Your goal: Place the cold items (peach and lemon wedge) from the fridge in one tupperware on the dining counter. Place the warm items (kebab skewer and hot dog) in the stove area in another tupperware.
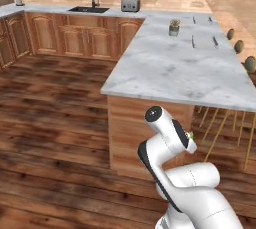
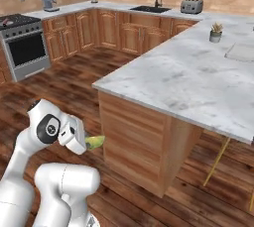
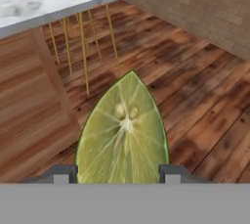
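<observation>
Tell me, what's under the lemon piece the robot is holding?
Under the lemon wedge, which the gripper holds between its fingertips, is wooden floor. The patch of floor right behind the wedge is covered, so I can't see it.

A: Any words, labels or numbers to read here?
B: None. The counter (image 1: 190, 68), toaster (image 1: 130, 4) and stove (image 2: 22, 42) carry no legible marks.
A: And the lemon wedge (image 3: 123, 132)?
B: Bare too.

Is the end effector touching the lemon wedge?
Touching. Hand view: the lemon wedge sits between the end effector fingertips, both pressed against its sides, above the floor.
</observation>
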Available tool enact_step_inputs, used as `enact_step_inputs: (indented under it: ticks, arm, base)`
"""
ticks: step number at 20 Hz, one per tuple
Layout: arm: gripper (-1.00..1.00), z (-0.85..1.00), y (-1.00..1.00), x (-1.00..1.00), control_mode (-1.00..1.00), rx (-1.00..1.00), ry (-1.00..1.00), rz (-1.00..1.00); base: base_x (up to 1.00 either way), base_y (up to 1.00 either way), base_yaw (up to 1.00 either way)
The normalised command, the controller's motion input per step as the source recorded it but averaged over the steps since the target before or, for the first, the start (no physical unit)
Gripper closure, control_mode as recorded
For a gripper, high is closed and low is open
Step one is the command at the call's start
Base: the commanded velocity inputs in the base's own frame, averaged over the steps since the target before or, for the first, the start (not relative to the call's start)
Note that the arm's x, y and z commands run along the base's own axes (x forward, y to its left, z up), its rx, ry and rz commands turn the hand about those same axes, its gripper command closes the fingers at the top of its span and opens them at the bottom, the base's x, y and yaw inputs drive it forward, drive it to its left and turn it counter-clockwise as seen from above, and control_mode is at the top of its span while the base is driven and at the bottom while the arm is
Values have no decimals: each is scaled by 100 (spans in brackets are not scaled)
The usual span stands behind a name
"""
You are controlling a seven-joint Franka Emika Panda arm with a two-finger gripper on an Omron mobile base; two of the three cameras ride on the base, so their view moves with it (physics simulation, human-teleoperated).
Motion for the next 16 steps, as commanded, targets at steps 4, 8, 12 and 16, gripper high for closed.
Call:
enact_step_inputs:
  ticks: [4, 8, 12, 16]
  arm:
    - [100, 0, 0, 0, 100, 0, 0, 0]
    - [100, 0, 0, 0, 100, 0, 0, 0]
    - [100, 0, 0, 0, 100, 0, 0, 0]
    - [100, 0, 0, 0, 100, 0, 0, 0]
  base:
    - [-8, -100, 0]
    - [-33, -100, 4]
    - [-15, -100, 3]
    - [1, -100, 2]
